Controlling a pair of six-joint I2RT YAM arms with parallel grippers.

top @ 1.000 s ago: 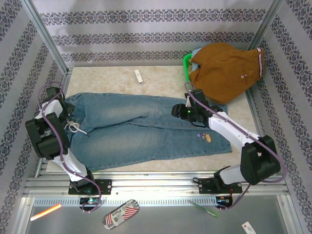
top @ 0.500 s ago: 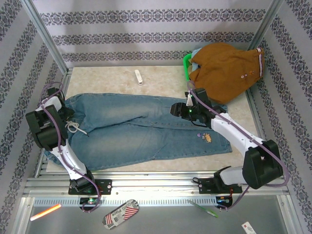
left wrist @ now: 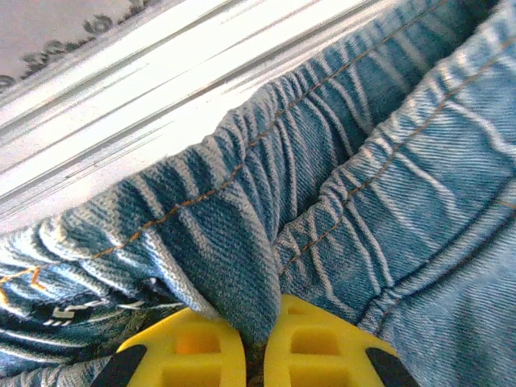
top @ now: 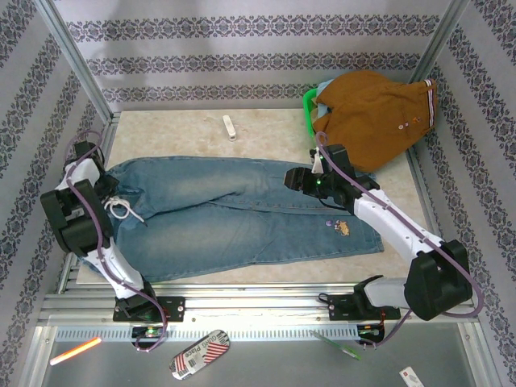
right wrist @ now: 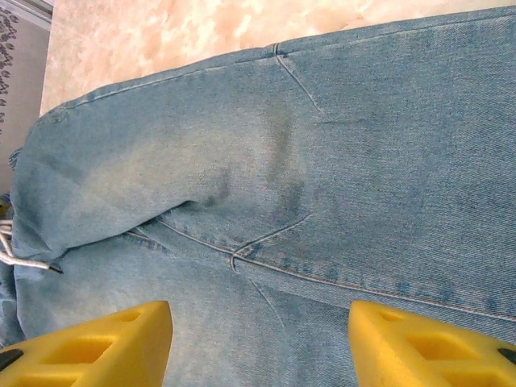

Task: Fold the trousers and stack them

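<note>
Jeans (top: 242, 210) spread flat, no fold yet (stacking also pending); left gripper (left wrist: 254, 355) clenched on the gathered waistband (left wrist: 242, 185), right gripper (right wrist: 262, 339) open above the far leg (top: 242, 176)

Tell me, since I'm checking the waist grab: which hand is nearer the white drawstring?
Left. The left hand pinches the trousers' waistband near the drawstring; the right hand hovers open over the legs, farther away.
</note>
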